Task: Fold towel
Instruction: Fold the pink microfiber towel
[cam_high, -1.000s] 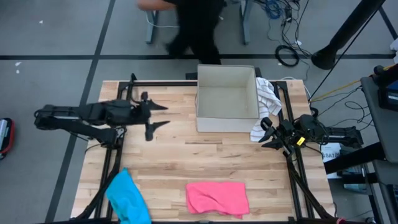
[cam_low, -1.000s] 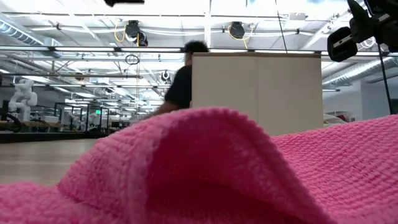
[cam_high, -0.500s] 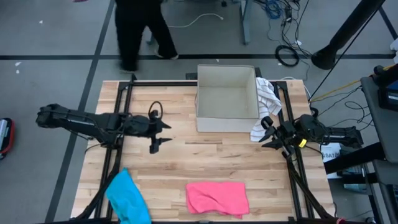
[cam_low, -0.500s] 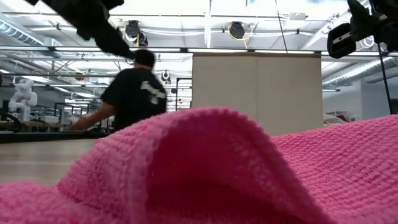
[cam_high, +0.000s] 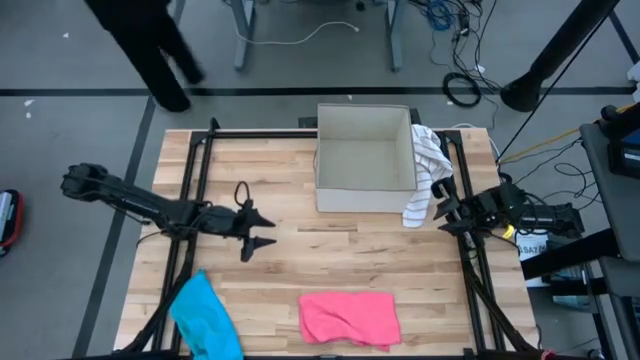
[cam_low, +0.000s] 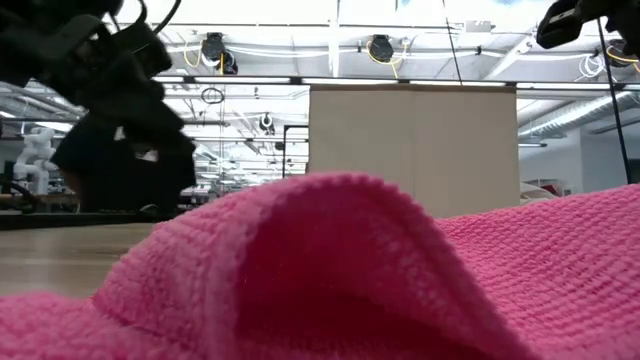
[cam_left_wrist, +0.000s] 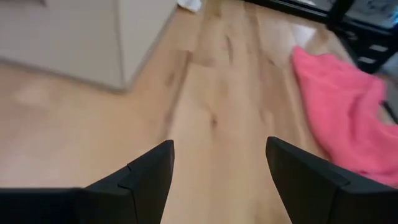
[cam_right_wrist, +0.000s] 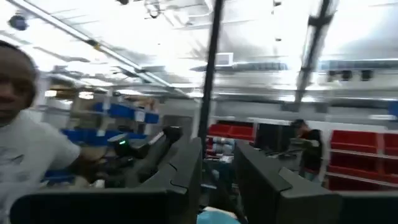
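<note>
Moving down, left gripper (cam_high: 259, 231) partly open, well short of pink towel (cam_high: 348, 317) — a shallow pinch risks bunching; right gripper (cam_high: 447, 209) jaws narrow, empty.

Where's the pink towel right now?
In the high view the pink towel lies at the table's near edge, mid-width, right of the blue cloth; the open left gripper is apart from it.

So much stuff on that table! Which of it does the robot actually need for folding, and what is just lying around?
For the job:
pink towel, lying crumpled at the table's near edge
left gripper, open, nearest to it

Just lying about:
blue cloth
box
striped cloth lying beside the box
right gripper, waiting at the table's edge
</note>
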